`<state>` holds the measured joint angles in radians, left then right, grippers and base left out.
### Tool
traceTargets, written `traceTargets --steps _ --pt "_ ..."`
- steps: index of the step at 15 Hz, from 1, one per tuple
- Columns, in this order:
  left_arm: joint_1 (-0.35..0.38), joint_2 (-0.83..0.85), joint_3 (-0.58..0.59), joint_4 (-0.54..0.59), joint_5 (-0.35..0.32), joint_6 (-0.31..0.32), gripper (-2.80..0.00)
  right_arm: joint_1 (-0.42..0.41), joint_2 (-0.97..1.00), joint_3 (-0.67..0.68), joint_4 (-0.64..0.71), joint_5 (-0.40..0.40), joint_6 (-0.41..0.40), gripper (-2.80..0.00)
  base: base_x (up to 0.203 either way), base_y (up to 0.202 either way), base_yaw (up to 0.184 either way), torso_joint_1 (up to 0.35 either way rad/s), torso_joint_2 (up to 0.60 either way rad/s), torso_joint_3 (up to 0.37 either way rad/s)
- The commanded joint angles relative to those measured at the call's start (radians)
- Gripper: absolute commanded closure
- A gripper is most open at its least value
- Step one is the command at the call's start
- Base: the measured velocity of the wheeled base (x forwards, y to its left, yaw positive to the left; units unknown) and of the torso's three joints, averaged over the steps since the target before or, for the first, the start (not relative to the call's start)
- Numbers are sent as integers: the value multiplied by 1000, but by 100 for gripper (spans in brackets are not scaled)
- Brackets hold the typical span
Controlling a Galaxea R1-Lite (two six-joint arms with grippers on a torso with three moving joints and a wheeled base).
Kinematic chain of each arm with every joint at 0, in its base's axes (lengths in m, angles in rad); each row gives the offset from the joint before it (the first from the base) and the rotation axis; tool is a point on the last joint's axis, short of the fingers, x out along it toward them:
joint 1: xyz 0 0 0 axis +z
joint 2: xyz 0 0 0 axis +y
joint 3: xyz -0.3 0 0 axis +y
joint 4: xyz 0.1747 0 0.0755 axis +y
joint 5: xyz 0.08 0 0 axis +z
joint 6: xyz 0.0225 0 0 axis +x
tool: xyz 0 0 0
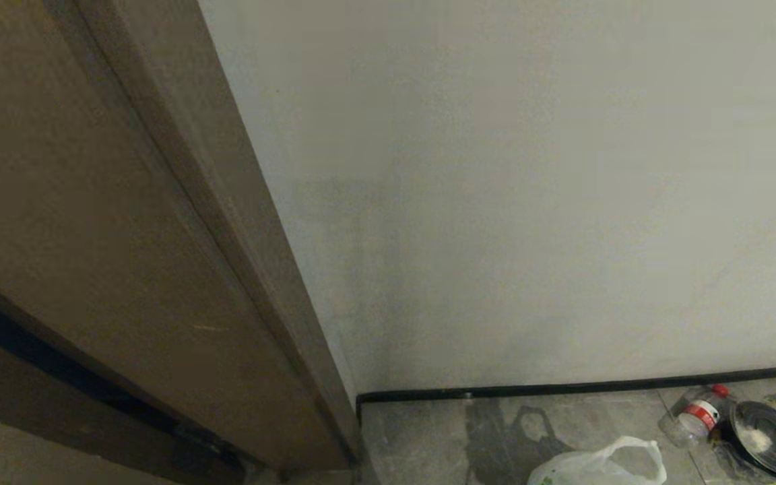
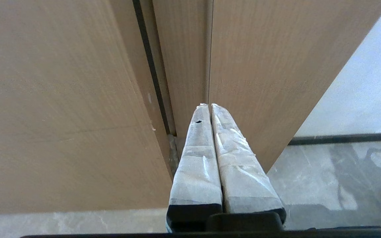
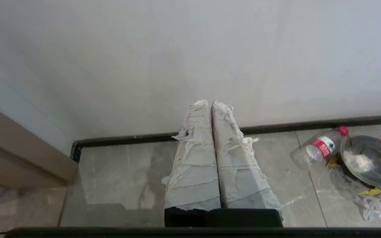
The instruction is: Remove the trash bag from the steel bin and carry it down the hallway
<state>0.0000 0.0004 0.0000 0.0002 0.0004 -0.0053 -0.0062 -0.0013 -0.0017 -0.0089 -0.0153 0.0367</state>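
Brown wood of a door [image 1: 71, 222] fills the left part of the head view, and a pale wall [image 1: 529, 202] with a dark baseboard [image 1: 563, 389] fills the rest. On the grey tiled floor [image 1: 428, 431], at the lower edge, the trash bag [image 1: 597, 465] is seen, whitish and crinkled, lying loose. To its right a clear bottle [image 1: 694, 414] with a red cap is lying, and just beside it a round black bowl with a clear lid is found. No arm is seen in this view.

In the left wrist view, the left pincer [image 2: 209, 106] is pressed together, with nothing between its taped fingers [image 2: 197, 158]. It is pointed at the door, and a small edge of the bag is seen at the side.

In the right wrist view, the right pincer [image 3: 210, 103] is also pressed together and empty. It is held above the floor near the baseboard. The bottle and the bowl are well apart from it, and crumpled clear plastic [image 3: 369, 201] is lying beside the bowl.
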Motion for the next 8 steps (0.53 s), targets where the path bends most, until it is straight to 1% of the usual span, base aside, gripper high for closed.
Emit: traceTargets --steps 1,8 --pt "0 0 0 0 1 -1 0 0 1 0 0 0 0 0 0 0 0 5 7 205" --pt "0 0 0 0 1 -1 0 0 1 0 -3 0 -6 0 0 0 0 1 1 205"
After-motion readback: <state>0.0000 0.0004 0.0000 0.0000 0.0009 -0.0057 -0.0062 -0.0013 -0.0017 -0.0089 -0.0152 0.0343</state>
